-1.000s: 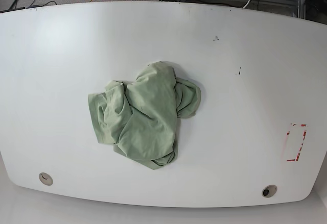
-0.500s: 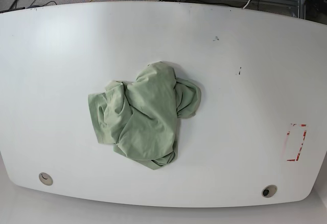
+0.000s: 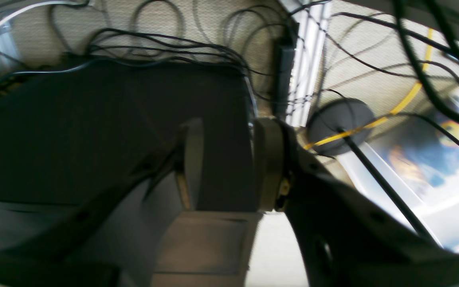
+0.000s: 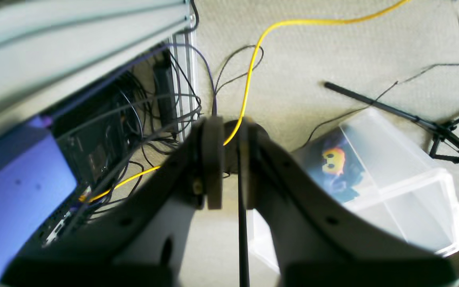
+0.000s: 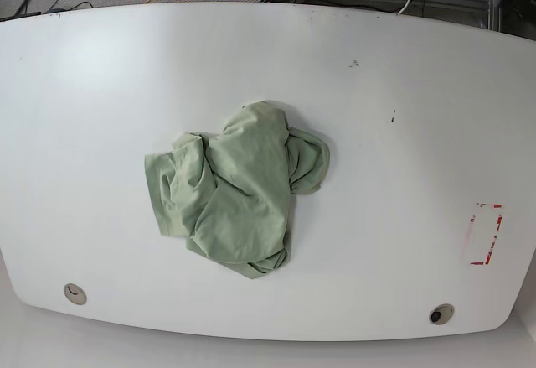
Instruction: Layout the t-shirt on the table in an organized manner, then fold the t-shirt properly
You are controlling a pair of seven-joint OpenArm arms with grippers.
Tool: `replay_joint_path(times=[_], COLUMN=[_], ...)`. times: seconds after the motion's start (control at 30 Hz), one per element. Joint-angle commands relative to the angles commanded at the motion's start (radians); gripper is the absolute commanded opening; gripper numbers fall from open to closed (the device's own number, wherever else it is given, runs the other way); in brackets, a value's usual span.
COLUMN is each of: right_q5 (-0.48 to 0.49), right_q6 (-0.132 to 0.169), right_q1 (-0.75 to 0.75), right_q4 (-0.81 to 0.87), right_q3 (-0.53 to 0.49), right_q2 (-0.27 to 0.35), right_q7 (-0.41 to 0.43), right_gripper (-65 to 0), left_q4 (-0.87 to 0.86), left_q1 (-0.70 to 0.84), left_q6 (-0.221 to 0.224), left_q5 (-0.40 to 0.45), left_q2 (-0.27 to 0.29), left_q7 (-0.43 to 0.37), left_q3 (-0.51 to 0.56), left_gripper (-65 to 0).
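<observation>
T-shirt [image 5: 239,192] lay in a crumpled heap a little left of centre on the table [image 5: 402,133], folded over itself with no sleeve or hem clearly showing, and nothing touched it. Its bulk ran on a slant, from the rounded lump at the upper right down to the bunched corner at the lower middle, with a flatter flap spilling out to the left.

Neither arm showed over the tabletop in the base view, so both were well clear of the cloth. The wrist cameras only saw floor and cables [image 3: 173,44], with a clear plastic bin [image 4: 393,175] off to one side. The left gripper [image 3: 227,167] stood with a plain gap between its pads, holding nothing. The right gripper [image 4: 227,159] had its pads drawn nearly together with just a thin slit, a yellow cable [image 4: 253,67] on the floor passing behind it, and it held nothing either.

By my judgement the heap sat slightly toward the right arm's side, so that arm looked the nearer for the left flap, while the left arm would have to reach for the lump on the upper right
</observation>
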Motion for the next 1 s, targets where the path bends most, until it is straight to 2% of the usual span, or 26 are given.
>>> replay_joint_path(times=[0.33,0.63,0.83,0.93,1.0], right_q5=[0.000,0.000,0.003,0.005,0.005], right_q6=[0.000,0.000,0.000,0.000,0.000], right_q1=[-0.035,-0.087,-0.124,-0.169,-0.235], right_q4=[0.002,0.003,0.009,0.077,0.195], right_q3=[0.000,0.005,0.006,0.006,0.006], right_q2=[0.002,0.002,0.003,0.003,0.002], right_q7=[0.034,0.123,0.190,0.201,0.199], right_gripper=[-57.5,-57.5,-57.5,-57.5,-57.5], left_q4=[0.005,0.006,0.006,0.009,0.052], left_q1=[0.031,0.068,0.086,0.097,0.121], left_q6=[0.000,0.002,0.002,0.002,0.000], left_q5=[-0.003,-0.003,-0.005,-0.005,-0.005], left_q2=[0.000,-0.002,-0.023,-0.028,-0.028], left_q7=[-0.034,-0.130,-0.137,-0.138,-0.138], left_q3=[-0.002,-0.002,-0.003,-0.005,-0.005], left_gripper=[-46.0,-46.0,-46.0,-46.0,-46.0])
